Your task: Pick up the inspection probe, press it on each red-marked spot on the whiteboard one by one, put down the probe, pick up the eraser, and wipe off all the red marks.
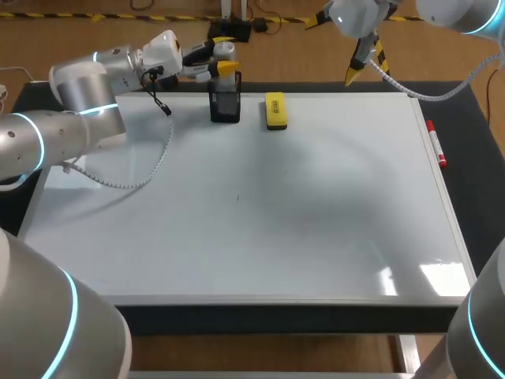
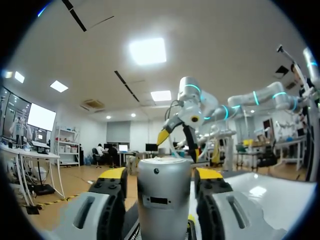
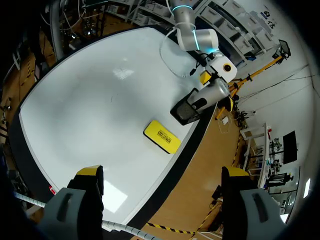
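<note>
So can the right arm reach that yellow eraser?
Probably yes: the flat yellow block eraser lies uncovered on the whiteboard, the right pincer hangs open, raised nearby, and the left pincer is beside it at the black holder.

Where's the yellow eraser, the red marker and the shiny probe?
yellow eraser (image 1: 274,110): head view, middle of its top face.
red marker (image 1: 436,144): head view, middle of its barrel.
probe (image 2: 165,200): left wrist view, front of its silver body.

Bright, even light falls from overhead. Glare patches sit on the whiteboard (image 1: 237,253) at its near right corner; soft grey shadows lie across its middle.
</note>
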Controlling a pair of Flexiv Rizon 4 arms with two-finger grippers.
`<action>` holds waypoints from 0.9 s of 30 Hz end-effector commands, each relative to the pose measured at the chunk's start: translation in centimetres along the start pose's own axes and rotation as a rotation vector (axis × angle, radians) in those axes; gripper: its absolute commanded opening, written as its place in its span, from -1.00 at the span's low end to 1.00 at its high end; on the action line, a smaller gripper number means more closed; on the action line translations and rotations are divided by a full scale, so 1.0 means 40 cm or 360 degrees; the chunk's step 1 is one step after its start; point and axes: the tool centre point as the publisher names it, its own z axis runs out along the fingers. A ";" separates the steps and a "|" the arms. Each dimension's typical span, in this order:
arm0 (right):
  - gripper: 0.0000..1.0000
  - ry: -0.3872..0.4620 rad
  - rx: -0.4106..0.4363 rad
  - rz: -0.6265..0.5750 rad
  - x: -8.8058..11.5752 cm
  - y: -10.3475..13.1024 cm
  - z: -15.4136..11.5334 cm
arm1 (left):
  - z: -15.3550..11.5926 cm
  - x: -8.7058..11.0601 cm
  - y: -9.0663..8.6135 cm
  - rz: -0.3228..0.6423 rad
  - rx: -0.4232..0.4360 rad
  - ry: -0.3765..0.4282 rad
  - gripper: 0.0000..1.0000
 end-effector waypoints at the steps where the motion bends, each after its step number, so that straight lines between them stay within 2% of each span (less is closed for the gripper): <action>1: 1.00 0.0006 0.0004 -0.0002 -0.001 0.000 -0.002 | -0.001 -0.003 -0.007 0.0020 -0.0044 0.0015 1.00; 9: 1.00 0.0006 0.0004 -0.0002 -0.001 0.000 -0.002 | -0.016 0.009 -0.042 0.0095 -0.0168 -0.0022 1.00; 13: 1.00 0.0006 0.0004 -0.0002 -0.001 0.000 -0.002 | -0.027 0.025 -0.057 0.0184 -0.0373 -0.0043 1.00; 17: 1.00 0.0006 0.0004 -0.0002 -0.001 0.000 -0.002 | -0.046 0.039 -0.072 0.0233 -0.0480 -0.0083 1.00; 27: 1.00 0.0006 0.0004 -0.0002 -0.001 0.000 -0.002 | -0.092 0.067 -0.115 0.0412 -0.0873 -0.0272 1.00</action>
